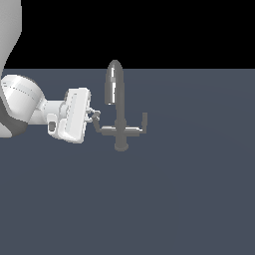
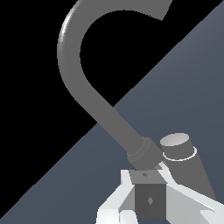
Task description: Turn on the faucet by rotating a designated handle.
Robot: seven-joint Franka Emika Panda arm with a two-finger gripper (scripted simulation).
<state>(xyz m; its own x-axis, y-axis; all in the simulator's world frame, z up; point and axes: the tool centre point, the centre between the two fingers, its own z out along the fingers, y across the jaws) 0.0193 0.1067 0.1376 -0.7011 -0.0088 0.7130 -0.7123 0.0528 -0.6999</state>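
The faucet [image 1: 121, 142] is a small grey tap with a tall arched spout [image 1: 114, 82], a round base and a crossbar with two levers. The handle [image 1: 103, 129] is its lever on the exterior view's left, ending in a bent tip. My gripper [image 1: 94, 116] reaches in from the exterior view's left, its dark fingertips right at that tip. In the wrist view the fingers [image 2: 150, 199] look pressed together into one dark block, and my gripper [image 2: 146, 177] sits beside the handle's thick round tip [image 2: 180, 151], below the spout [image 2: 76, 74]. Nothing is held between them.
The matching second lever [image 1: 143, 122] sticks up on the exterior view's right of the faucet. The faucet stands on a flat grey-blue surface [image 1: 189, 199]. My white arm [image 1: 22, 102] fills the exterior view's left edge.
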